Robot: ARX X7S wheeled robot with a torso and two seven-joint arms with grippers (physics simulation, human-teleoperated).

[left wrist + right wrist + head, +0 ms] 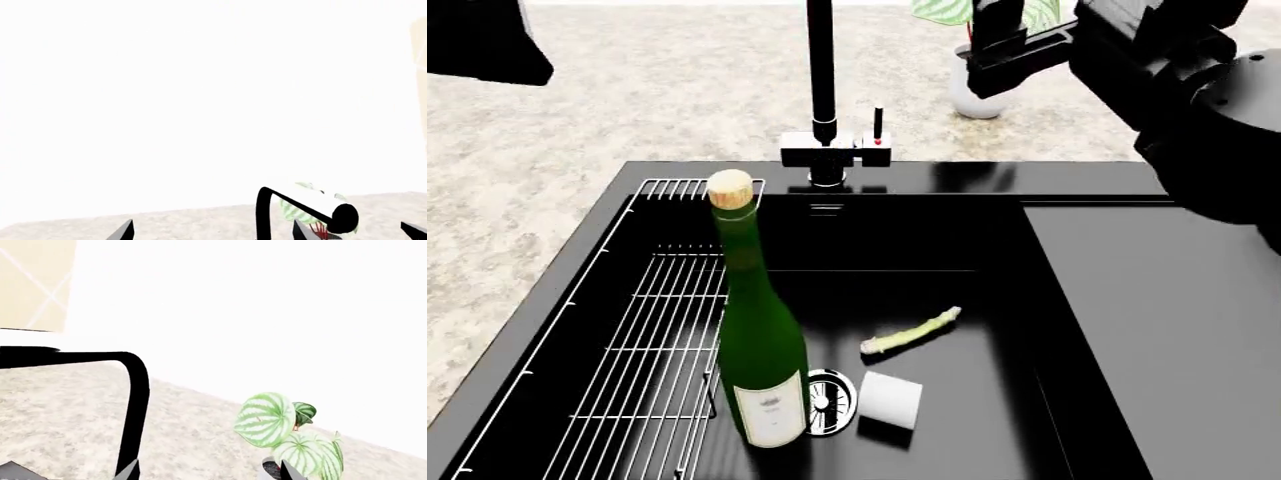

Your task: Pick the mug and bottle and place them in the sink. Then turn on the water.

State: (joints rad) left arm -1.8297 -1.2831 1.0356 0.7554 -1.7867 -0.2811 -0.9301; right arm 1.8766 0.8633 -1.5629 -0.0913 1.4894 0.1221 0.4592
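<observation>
Fingertips (pixel 127 231) of the left gripper (pixel 270 231) edge the left wrist view, set apart, nothing btwn them; beyond them the faucet (pixel 264 212) and a potted plant (pixel 300 212).

Head view: bottle (pixel 758 350) stands in the sink (pixel 1094 300) beside the drain; mug (pixel 890 400) lies on its side nearby. No water visible. So I'm on the tap step. Right gripper (pixel 994 70) hovers near the lever (pixel 878 125).

Right wrist view: fingers apart too, faucet close. Next I need the lever btwn them.

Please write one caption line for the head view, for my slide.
Bottle upright and mug on its side in the black sink; no water at the faucet.
</observation>
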